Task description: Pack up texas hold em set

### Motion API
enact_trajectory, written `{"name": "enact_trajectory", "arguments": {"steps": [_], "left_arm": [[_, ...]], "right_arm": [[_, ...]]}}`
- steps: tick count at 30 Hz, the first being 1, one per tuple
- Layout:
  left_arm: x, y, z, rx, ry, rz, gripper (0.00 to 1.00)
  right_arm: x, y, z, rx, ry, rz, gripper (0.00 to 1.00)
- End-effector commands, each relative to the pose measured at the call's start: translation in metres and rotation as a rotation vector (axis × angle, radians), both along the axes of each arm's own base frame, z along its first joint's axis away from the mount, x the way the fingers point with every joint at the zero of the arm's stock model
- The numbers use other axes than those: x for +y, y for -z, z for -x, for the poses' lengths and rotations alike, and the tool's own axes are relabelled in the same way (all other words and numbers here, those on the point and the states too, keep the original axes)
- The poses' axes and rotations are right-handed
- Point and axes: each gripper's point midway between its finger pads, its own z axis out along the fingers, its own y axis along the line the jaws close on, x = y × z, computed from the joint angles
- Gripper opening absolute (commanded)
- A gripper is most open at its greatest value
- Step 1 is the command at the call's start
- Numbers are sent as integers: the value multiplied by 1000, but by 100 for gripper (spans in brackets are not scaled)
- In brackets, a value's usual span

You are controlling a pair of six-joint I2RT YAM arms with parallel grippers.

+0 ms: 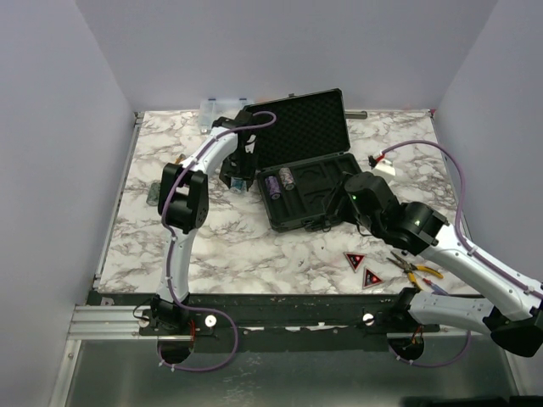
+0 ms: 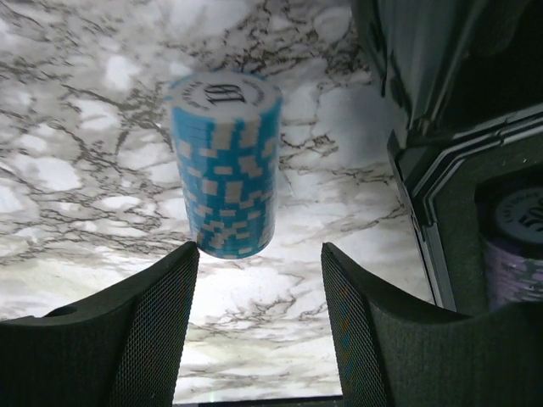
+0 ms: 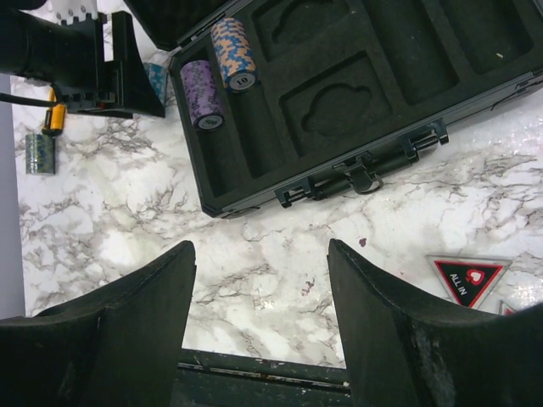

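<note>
both jaws gape empty; the blue chip stack (image 2: 225, 165) stands apparently clear of the briefcase (image 3: 365, 93) edge.

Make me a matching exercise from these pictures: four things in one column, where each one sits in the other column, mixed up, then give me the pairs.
1. light blue chip stack
2. purple chip stack
3. red-black triangle
4. clear organiser box

A. in a tray slot of the case
B. at the far edge of the table
C. on the table, on the near side of the case
D. on the table, just left of the case

Pairs: 1-D, 2-A, 3-C, 4-B
</note>
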Motion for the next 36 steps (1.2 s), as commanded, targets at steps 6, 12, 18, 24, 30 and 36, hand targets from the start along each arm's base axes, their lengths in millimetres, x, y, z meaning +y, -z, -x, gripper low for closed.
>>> {"name": "enact_trajectory", "arguments": {"steps": [6,12,18,24,30,36], "left_arm": [[-11,-14,14,22,-10,113,60],[-10,-71,16,-122,-6,164,65],[0,-118,39,-224,-30,191,71],[33,-139,76,-300,-101,151,73],[77,-156,121,-388,-271,154,73],[97,-158,167,-478,-328,175,74]], "right_arm": [[4,-12,-1,-24,-10,-40,67],[24,-20,-7,-61,-98,-58,68],[74,-29,-27,-90,-227,-83,68],[131,-14,-55,-58,-318,-90,68],[187,20,-77,22,-395,-117,69],[233,66,-101,112,-414,-125,74]]}}
